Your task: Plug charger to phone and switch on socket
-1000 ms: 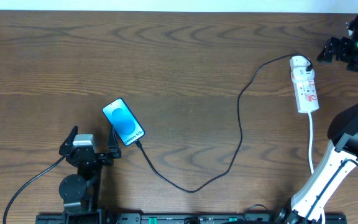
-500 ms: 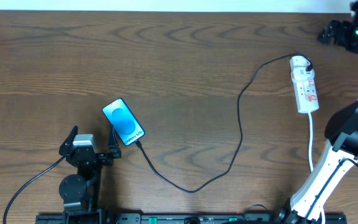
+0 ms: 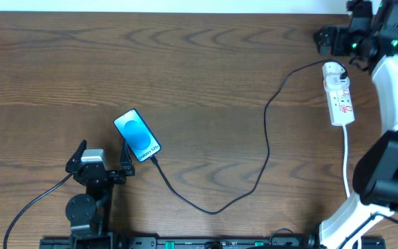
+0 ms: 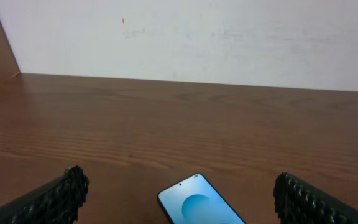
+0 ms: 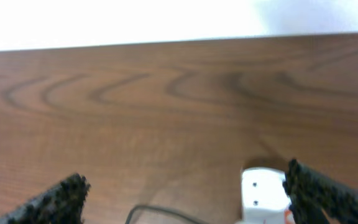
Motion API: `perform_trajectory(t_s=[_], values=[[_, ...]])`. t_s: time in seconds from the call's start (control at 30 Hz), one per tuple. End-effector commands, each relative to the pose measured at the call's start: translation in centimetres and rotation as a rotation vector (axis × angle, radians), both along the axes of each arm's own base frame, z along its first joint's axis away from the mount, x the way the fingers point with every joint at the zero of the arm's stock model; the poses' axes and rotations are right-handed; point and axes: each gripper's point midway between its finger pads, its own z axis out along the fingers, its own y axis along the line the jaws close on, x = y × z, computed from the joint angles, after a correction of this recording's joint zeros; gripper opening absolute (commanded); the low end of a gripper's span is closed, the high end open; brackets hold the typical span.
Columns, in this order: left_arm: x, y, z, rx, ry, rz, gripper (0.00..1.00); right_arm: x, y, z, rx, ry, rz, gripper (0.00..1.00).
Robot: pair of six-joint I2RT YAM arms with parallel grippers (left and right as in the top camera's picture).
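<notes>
The phone, its screen bright blue, lies flat at the table's left; its top end shows in the left wrist view. The charger, a thin black cable, runs from the phone's near end in a loop to a white plug at the far end of the white socket. Whether its tip sits in the phone I cannot tell. My left gripper is open just short of the phone, its fingers wide apart. My right gripper is open above the table beyond the socket, holding nothing.
The socket's white cord runs toward the front edge beside the right arm's base. A pale wall bounds the table's far edge. Bare wood lies between phone and socket.
The right arm has swung left from the far right corner to a spot just beyond the socket's far end. Left arm, phone and cable have not moved.
</notes>
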Motion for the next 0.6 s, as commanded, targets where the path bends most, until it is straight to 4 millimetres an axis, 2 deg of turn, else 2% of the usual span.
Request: perform_trajectory(t_s=[0.0, 0.13, 0.27, 0.4, 0.57], values=[[-0.1, -0.1, -1.5, -0.007, 0.047, -0.005, 0.98, -1.6, 3.1, -0.1, 0.002, -0.029, 0.051, 0.99], [-0.1, -0.1, -1.5, -0.007, 0.047, -0.005, 0.98, -2.8, 6.6, 0.9, -0.013, -0.132, 0.117, 0.99], [-0.1, -0.1, -1.5, -0.007, 0.047, -0.005, 0.98, -4.2, 9.7, 2.9, -0.032, -0.261, 0.171, 0.99], [-0.1, -0.1, -1.5, -0.007, 0.047, -0.005, 0.98, -6.2, 11.7, 4.6, -0.082, -0.361, 0.165, 0.99], [-0.1, -0.1, -1.5, -0.007, 0.047, -0.005, 0.98, -9.1, 12.9, 6.4, -0.128, -0.457, 0.135, 0.99]])
